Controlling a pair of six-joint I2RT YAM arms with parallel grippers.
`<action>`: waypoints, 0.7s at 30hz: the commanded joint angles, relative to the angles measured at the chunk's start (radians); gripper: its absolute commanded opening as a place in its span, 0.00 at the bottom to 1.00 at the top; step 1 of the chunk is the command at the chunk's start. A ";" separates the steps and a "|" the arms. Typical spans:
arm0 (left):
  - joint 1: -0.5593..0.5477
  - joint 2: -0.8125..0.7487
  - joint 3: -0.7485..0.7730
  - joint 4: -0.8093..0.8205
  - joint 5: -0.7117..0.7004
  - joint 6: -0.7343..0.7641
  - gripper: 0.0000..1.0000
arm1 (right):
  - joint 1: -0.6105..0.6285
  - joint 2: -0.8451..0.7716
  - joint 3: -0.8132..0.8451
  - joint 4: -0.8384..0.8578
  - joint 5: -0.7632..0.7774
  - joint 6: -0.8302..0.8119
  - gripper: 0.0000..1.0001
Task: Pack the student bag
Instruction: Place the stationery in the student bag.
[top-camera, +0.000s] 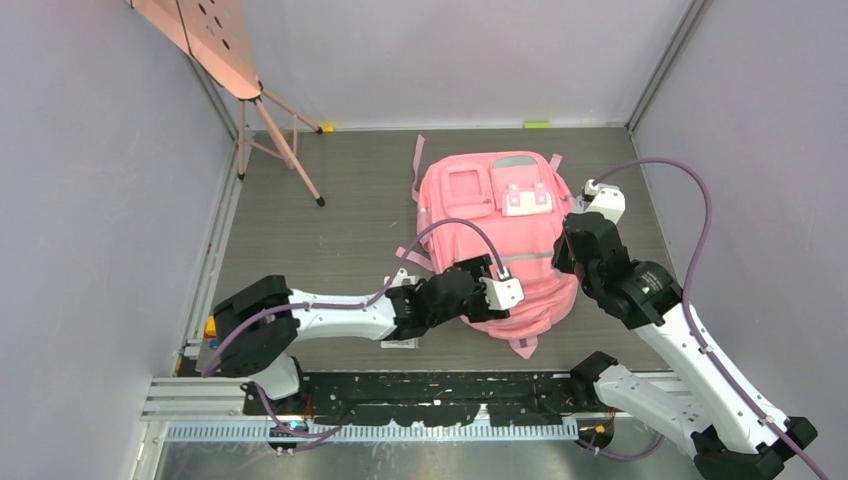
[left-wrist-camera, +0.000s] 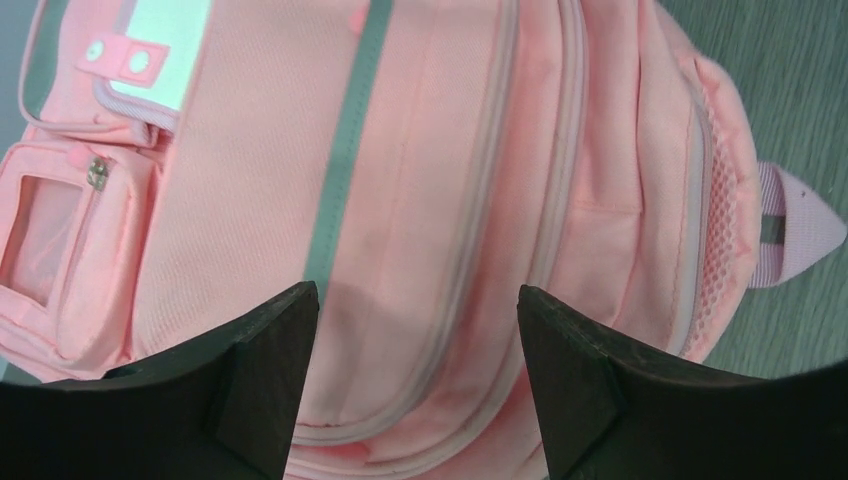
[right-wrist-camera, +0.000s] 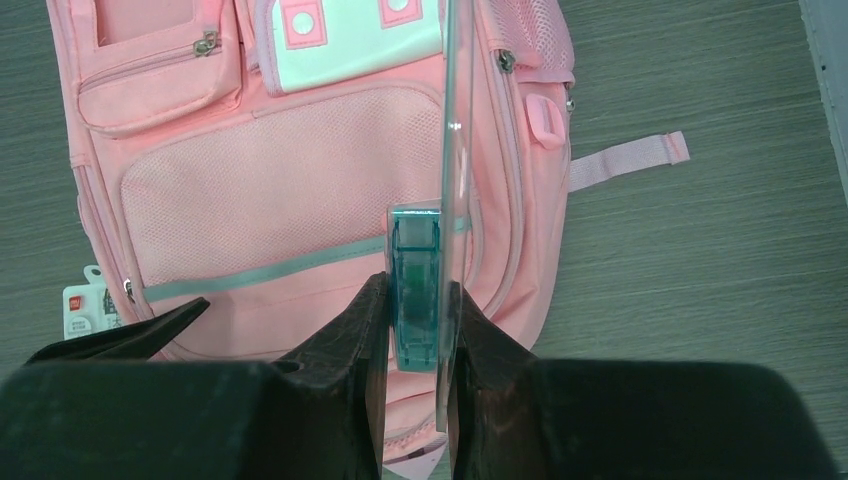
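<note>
Broadly underneath everything: grey wood-grain table (top-camera: 340, 200). Mid-table, flat on its back with pockets and white patches facing up: student bag (top-camera: 500, 215). Far left corner: pink stand (top-camera: 275, 130) on thin legs, well apart from the bag. Over the bag's lower half: left gripper (left-wrist-camera: 415, 300), jaws spread wide, only pink fabric showing between them; contact with the fabric impossible to tell. Over the bag's right side: right gripper (right-wrist-camera: 415, 300), jaws pinching a clear plastic piece (right-wrist-camera: 412, 255) with a teal block, held edge-on. Just beside the bag, on the left arm's side: white hang-hole package.
</note>
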 joint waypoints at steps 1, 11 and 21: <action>0.034 -0.049 0.060 0.031 0.092 -0.050 0.77 | 0.000 -0.012 0.017 0.021 -0.002 0.015 0.00; 0.064 0.006 0.088 -0.003 0.143 -0.043 0.84 | 0.001 -0.026 0.011 0.012 -0.006 0.020 0.01; 0.065 0.046 0.100 -0.005 0.104 -0.014 0.91 | 0.000 -0.045 0.011 0.000 0.001 0.026 0.00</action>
